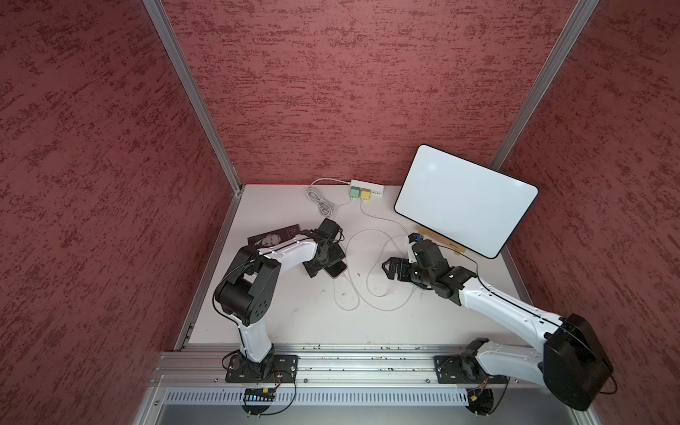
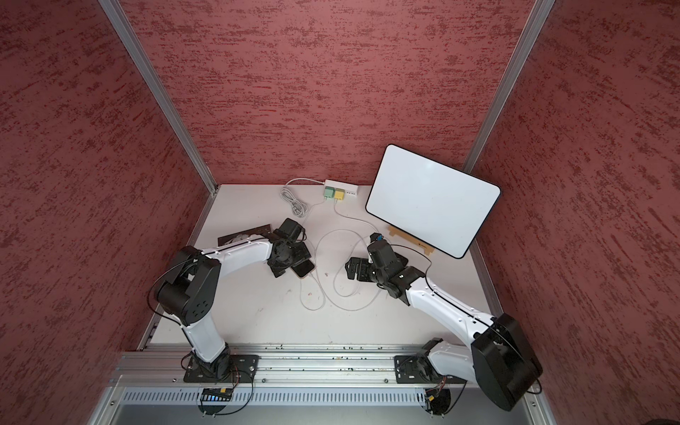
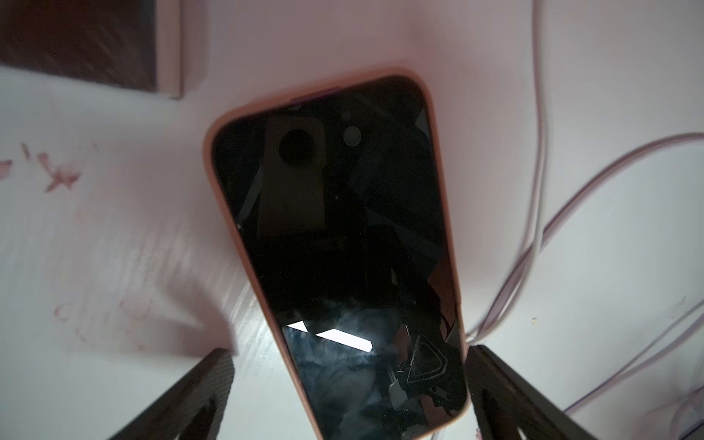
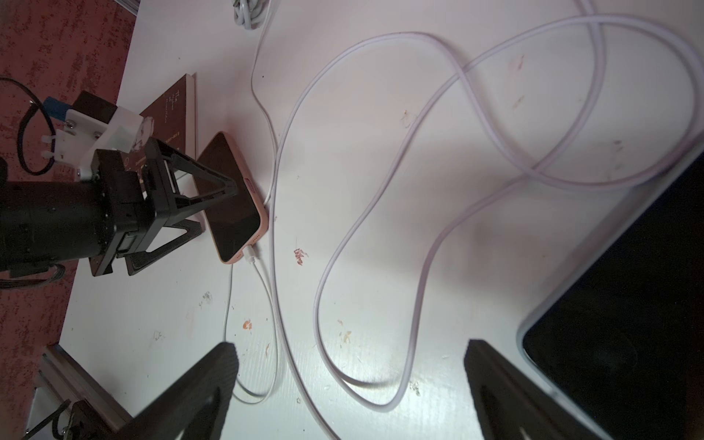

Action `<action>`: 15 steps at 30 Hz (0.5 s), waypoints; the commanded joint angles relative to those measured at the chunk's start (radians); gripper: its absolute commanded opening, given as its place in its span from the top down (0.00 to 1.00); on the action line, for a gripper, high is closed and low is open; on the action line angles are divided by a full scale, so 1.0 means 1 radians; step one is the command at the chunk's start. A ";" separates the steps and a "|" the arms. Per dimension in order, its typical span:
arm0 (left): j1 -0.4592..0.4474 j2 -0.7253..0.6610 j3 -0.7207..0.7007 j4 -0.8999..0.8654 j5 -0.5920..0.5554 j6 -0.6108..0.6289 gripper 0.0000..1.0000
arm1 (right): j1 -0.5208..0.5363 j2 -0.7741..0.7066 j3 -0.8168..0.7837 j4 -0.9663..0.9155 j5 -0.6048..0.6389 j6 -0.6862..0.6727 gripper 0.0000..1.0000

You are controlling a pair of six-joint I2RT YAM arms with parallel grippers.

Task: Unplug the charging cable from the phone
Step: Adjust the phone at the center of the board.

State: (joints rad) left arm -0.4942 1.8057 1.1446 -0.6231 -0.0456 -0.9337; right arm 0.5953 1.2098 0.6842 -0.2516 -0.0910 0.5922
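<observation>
The phone point(image 4: 228, 205), in a peach case, lies screen-up on the table point(image 1: 294, 320) with the charging cable point(image 4: 249, 257) still seated in its bottom port, so the unplugging itself is not yet done. The left gripper point(image 3: 348, 356) hangs over the phone with its jaws spread wide to either side of the case, clamping nothing, while the right gripper point(image 4: 350, 348), likewise spread and empty, hovers above the loose cable loops, well short of the plug. What appears left is bracing the phone, seizing the plug and pulling it free.
</observation>
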 commanded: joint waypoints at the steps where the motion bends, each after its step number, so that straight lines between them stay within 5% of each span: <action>1: -0.007 0.039 0.047 -0.066 -0.041 -0.023 0.00 | 0.013 -0.032 -0.019 0.020 0.022 0.012 0.01; 15: -0.026 0.142 0.184 -0.146 -0.070 -0.027 0.00 | 0.013 -0.030 -0.053 0.048 0.018 0.024 0.01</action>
State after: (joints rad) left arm -0.5137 1.9217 1.3018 -0.7368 -0.0910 -0.9539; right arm 0.5953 1.1904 0.6453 -0.2325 -0.0898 0.6052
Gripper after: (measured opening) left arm 0.998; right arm 0.987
